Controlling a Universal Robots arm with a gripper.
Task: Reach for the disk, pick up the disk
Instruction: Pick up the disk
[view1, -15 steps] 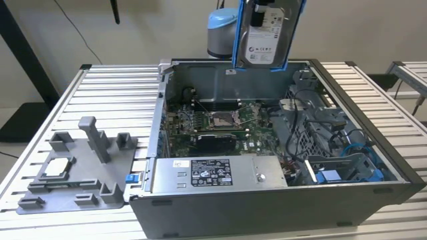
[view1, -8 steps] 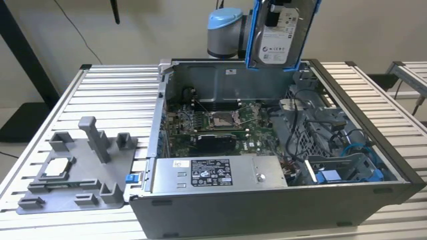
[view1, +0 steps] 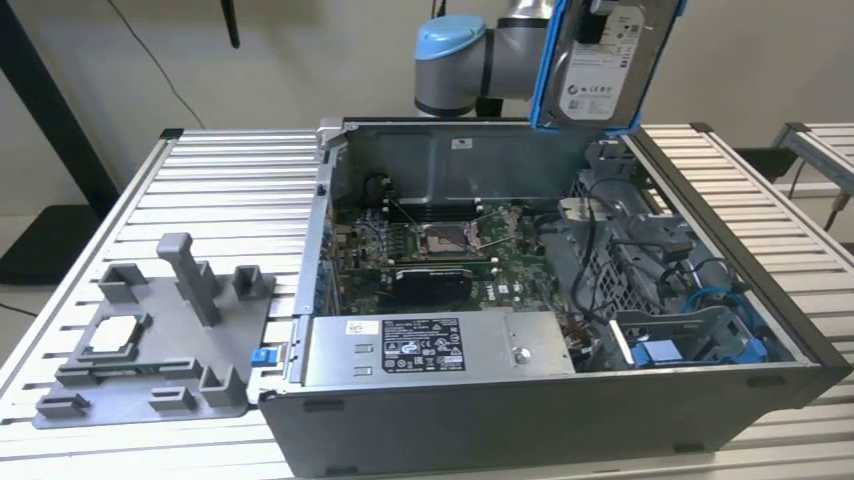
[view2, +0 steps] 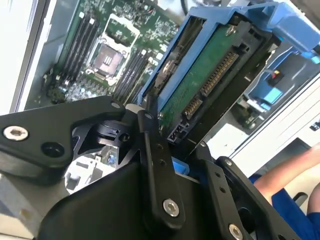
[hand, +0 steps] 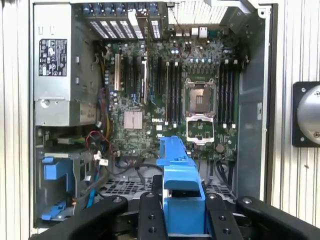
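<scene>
The disk (view1: 603, 70), a silver hard drive with a white label in a bright blue frame, hangs upright in the air above the back right corner of the open computer case (view1: 534, 420). My gripper (hand: 183, 212) is shut on it. In the first wrist view, black fingers (hand: 150, 220) flank the blue frame of the disk (hand: 180, 175). The second wrist view shows the disk's green circuit-board underside (view2: 200, 85) and connector, with my gripper (view2: 182, 167) clamped on the frame's end.
Below lie the motherboard (view1: 441, 240), a long grey metal box with a sticker (view1: 427, 350) and blue drive brackets (view1: 661, 355). A grey fixture plate (view1: 147, 340) holding a small square chip (view1: 118, 332) sits at the exterior view's left. A person's arm (view2: 285, 175) is near.
</scene>
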